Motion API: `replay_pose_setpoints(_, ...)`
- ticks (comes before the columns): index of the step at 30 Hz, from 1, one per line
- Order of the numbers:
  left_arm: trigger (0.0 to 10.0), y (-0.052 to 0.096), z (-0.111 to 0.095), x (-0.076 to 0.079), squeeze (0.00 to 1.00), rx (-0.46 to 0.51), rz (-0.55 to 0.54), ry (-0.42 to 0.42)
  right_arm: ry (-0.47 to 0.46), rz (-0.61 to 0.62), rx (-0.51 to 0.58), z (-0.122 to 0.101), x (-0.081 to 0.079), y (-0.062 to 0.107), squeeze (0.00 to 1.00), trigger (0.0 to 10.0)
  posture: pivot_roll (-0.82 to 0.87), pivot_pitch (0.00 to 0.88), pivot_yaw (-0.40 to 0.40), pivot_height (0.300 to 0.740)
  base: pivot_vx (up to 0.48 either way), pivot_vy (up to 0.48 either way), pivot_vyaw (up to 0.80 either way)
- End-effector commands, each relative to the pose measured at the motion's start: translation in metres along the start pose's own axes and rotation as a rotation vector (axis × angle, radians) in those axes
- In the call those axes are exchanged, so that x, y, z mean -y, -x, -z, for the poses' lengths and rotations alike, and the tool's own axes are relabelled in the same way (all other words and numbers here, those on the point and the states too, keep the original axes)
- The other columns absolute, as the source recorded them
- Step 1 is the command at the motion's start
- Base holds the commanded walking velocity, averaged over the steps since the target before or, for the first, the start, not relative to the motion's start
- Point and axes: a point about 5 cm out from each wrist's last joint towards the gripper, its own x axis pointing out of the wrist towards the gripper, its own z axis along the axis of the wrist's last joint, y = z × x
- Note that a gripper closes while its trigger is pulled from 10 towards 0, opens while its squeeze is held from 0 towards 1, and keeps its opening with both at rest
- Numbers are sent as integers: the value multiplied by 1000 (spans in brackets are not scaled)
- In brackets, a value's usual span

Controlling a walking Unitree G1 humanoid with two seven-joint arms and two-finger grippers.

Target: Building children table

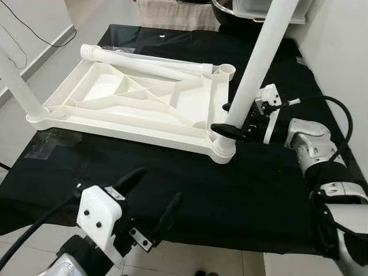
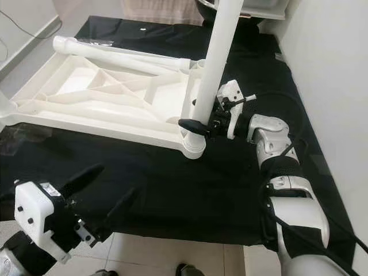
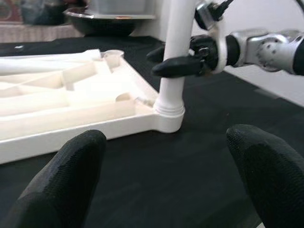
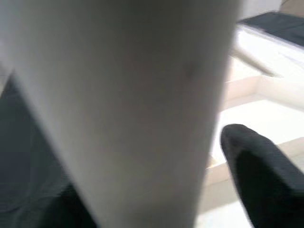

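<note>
A white plastic children's table top, ribbed underside up, lies upside-down on a black cloth-covered tabletop. It sits toward the far-left part of the cloth, w/ one long edge facing the robot.

At the near-right corner socket a white plastic tube leg stands upright, leaning slightly to the right, its lower end seated in the socket. The right gripper comes in from the right, low over the cloth, and its black fingers are closed around the leg's lower part, just above the socket. In the right wrist view the leg is a blurred pale column right up against the camera, w/ one finger beside it.

A second white tube leg lies flat along the far side of the table top, its threaded end toward the far-left corner. Another white leg stands upright at the near-left corner, partly cut by the picture's edge.

The left gripper hovers at the near edge of the cloth, over pale floor tiles, well apart from the table top. Its fingers are spread wide w/ nothing between them, pointing toward the corner socket.

A dark bowl-like object sits at the far end; can't tell what it is.
</note>
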Motion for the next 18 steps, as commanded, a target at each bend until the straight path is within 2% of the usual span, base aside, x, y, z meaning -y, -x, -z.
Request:
replay_pose_setpoints(1, 10000, 2, -1, 0, 0, -9, 0, -19, -12, -13, -2, 2, 0, 2, 0, 0, 255, 186, -91, 740, 0, 0, 0)
replay_pose_setpoints(6, 10000, 2, -1, 0, 0, -8, -13, -7, -48, -16, 27, 6, 3, 17, 0, 0, 239, 189, -88, 740, 0, 0, 0)
replay_pose_setpoints(8, 10000, 3, -1, 0, 0, -8, -21, -6, -73, 14, 59, 8, 6, 28, 0, 0, 230, 192, -88, 740, 0, 0, 0)
replay_pose_setpoints(10, 10000, 3, -1, 0, 0, -8, -24, -5, -78, 22, 65, 8, 7, 31, 0, 0, 230, 192, -88, 740, 0, 0, 0)
replay_pose_setpoints(12, 10000, 4, -1, 1, 0, -3, -27, -2, -73, 100, 73, 17, 6, 41, 0, 0, 221, 194, -93, 740, 0, 0, 0)
replay_pose_setpoints(13, 10000, 4, -1, 1, 0, -3, -27, -2, -73, 100, 73, 17, 6, 41, 0, 0, 221, 194, -93, 740, 0, 0, 0)
replay_pose_setpoints(14, 10000, 5, 0, 1, 0, -5, -33, 5, -171, 185, 146, 40, -18, 48, 0, 0, 194, 196, -101, 740, 0, 0, 0)
replay_pose_setpoints(15, 10000, 5, 0, 1, 0, -5, -33, 5, -171, 185, 146, 40, -18, 48, 0, 0, 194, 196, -101, 740, 0, 0, 0)
replay_pose_setpoints(17, 10000, 6, 1, 1, 0, -11, -34, 9, -252, 243, 163, 56, -55, 47, 0, 0, 189, 193, -96, 740, 0, 0, 0)
replay_pose_setpoints(18, 10000, 6, 1, 1, 0, -11, -34, 9, -252, 243, 163, 56, -55, 47, 0, 0, 189, 193, -96, 740, 0, 0, 0)
